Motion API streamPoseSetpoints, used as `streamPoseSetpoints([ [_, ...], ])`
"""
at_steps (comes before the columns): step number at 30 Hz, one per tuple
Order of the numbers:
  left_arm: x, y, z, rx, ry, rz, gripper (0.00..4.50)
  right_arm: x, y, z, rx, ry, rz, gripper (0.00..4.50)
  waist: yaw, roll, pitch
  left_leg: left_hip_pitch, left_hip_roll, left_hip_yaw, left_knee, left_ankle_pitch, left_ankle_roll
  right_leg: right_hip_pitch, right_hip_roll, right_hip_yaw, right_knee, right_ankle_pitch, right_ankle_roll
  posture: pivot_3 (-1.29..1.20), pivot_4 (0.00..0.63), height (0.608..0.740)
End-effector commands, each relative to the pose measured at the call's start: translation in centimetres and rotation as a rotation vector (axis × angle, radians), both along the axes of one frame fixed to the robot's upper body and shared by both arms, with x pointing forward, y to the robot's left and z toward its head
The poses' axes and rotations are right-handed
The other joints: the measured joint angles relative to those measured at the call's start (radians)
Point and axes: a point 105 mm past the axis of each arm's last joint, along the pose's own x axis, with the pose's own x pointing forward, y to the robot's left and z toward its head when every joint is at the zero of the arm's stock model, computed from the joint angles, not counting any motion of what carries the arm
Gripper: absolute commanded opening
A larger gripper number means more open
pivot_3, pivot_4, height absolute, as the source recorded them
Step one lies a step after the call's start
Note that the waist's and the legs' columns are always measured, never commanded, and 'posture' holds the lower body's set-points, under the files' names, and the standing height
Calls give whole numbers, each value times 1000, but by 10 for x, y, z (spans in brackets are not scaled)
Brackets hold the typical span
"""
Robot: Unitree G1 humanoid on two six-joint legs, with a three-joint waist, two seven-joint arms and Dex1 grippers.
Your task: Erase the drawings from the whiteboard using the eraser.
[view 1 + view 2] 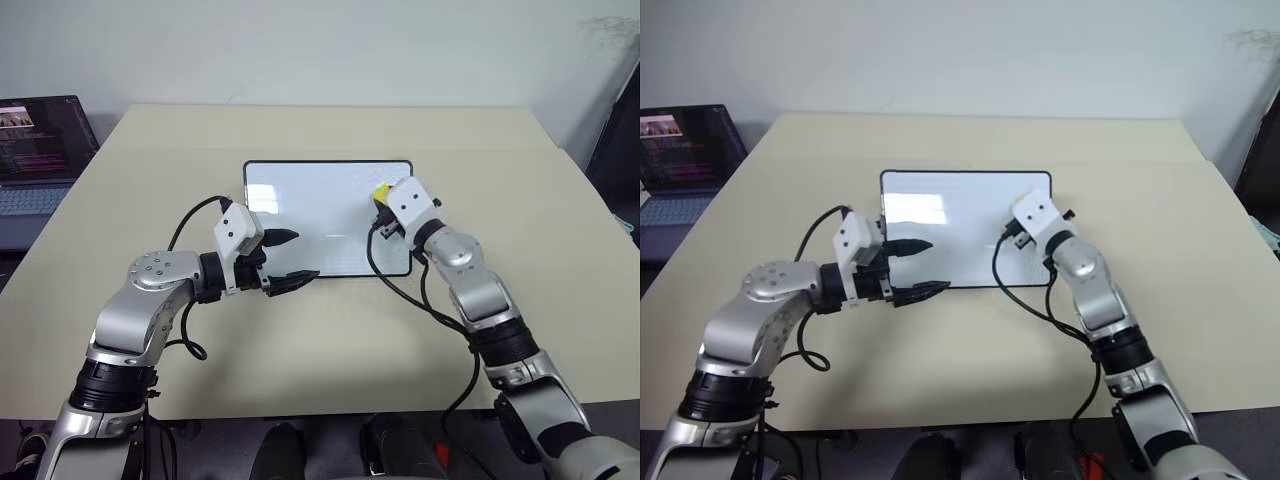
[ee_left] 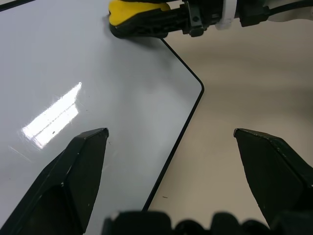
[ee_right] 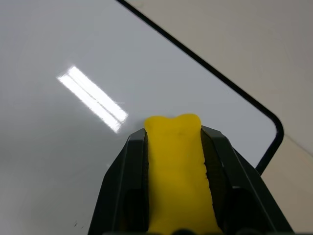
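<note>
right claw (image 3: pixel 173 147) clamps the eraser (image 3: pixel 177 171), its dark underside hidden against the whiteboard (image 1: pixel 310 215); left claw (image 1: pixel 290 257) gapes.

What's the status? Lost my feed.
Right gripper shut on eraser, over whiteboard. Left gripper open at board's edge. No drawings visible. Nothing blocking.

Both head views look forward and down over the table (image 1: pixel 300 360); each wrist view sits close above the whiteboard (image 2: pixel 98 73), probably sharing its right side.
</note>
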Motion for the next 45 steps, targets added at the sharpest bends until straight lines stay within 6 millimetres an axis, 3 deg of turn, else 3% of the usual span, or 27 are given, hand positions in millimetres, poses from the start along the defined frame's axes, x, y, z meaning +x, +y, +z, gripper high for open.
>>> streamPoseSetpoints([
  [1, -2, -1, 11, -9, -46, -7, 4500, -14, -5, -43, -54, 198, 29, 1123, 0, 0, 0, 0, 0, 0, 0, 0, 0, 0, 0, 0, 0, 0, 0, 0, 150, 740],
  [7, -1, -3, 11, -12, -46, -13, 4500, -23, -7, -46, -62, 226, 48, 1123, -3, 0, 0, 3, 0, 0, 0, 0, 0, 1, 0, 0, 1, -1, 1, 0, 150, 740],
  [13, -1, -5, 12, -14, -49, -22, 4500, -14, -7, -7, 68, 98, -1, 1123, -2, 0, 0, 2, 0, 1, 1, 0, 0, 1, 0, 0, 1, -1, 1, 0, 150, 740],
  [18, -6, -11, 12, -21, -54, -38, 4500, -35, -11, -7, 174, 162, 12, 1123, 4, 1, 0, -2, 0, -1, 0, 0, 0, -1, 0, -1, 0, 0, 1, 0, 150, 740],
  [25, -9, -38, 16, -37, -63, -156, 4500, -74, -42, -12, 307, 232, -35, 1122, 23, 2, 1, -6, -1, -1, -1, -1, -1, -2, -1, -2, -6, 0, 0, 0, 150, 740],
  [28, -10, -51, 18, -40, -62, -227, 4500, -80, -61, -18, 320, 249, -115, 1122, 23, 2, 1, -6, -1, -1, -1, -1, -1, -2, -1, -2, -6, 0, 0, 0, 150, 740],
  [33, -7, -79, 23, -35, -84, -350, 4500, -81, -88, -28, 357, 257, -235, 1122, 21, 2, 2, -5, -2, 0, -1, -1, -1, -1, 0, -2, -6, -2, 4, 0, 150, 740],
  [37, -4, -106, 31, -30, -120, -460, 4500, -71, -124, -42, 359, 246, -418, 1122, 23, 2, 2, -5, -4, 1, -1, -1, -1, -1, 1, -2, -6, -2, 4, 0, 150, 740],
  [45, -5, -132, 32, -25, -144, -551, 4500, -59, -144, -48, 406, 220, -507, 1122, 18, 3, 2, -5, -4, 3, -1, -1, -1, -1, 3, 0, -5, 0, 0, 0, 150, 740],
])
